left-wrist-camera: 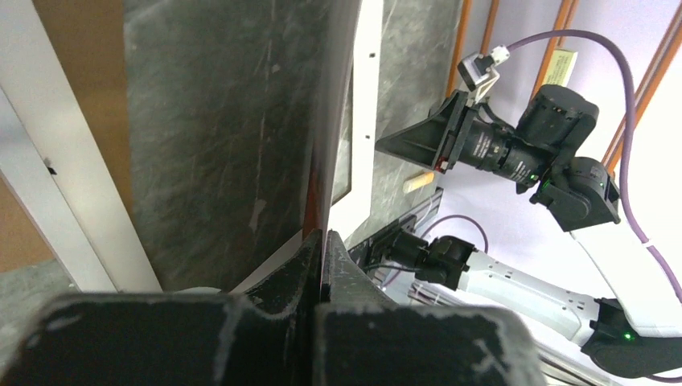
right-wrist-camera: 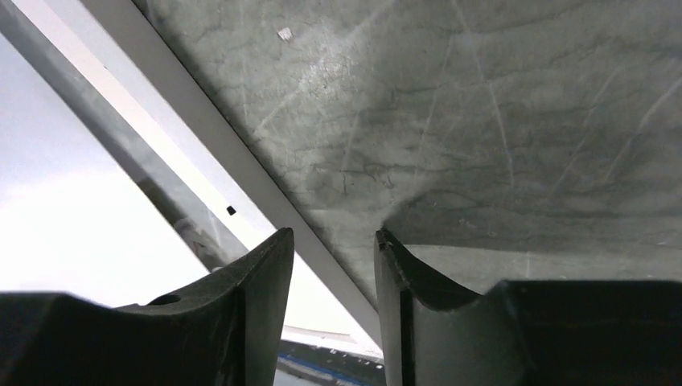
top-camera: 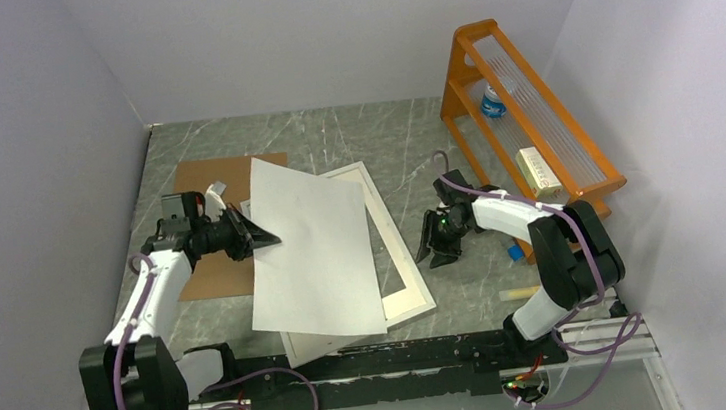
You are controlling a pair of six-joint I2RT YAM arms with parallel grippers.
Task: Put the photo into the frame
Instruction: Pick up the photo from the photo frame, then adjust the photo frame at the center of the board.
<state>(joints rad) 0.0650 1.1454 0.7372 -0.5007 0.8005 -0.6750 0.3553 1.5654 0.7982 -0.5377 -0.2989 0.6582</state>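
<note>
Grey marbled table (top-camera: 332, 138) carrying everything, pale scratches running across top. Flat brown backing board (top-camera: 210, 174) lying at left-back. Large rectangular white-silver picture frame (top-camera: 377, 199) lying flat mid-table, left side resting across board, grey top showing through opening. Orange slatted rack (top-camera: 457, 70) standing at right-back by wall. Small pale stick (top-camera: 519, 292) lying near side, right, apart from frame.

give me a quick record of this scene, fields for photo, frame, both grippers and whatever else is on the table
photo: white side up, slanting over the frame, left edge pinched
frame: flat on table, partly under the photo
left gripper: shut on the photo
right gripper: open, empty, beside frame's right edge
other: brown backing board rear left, orange rack rear right
</note>
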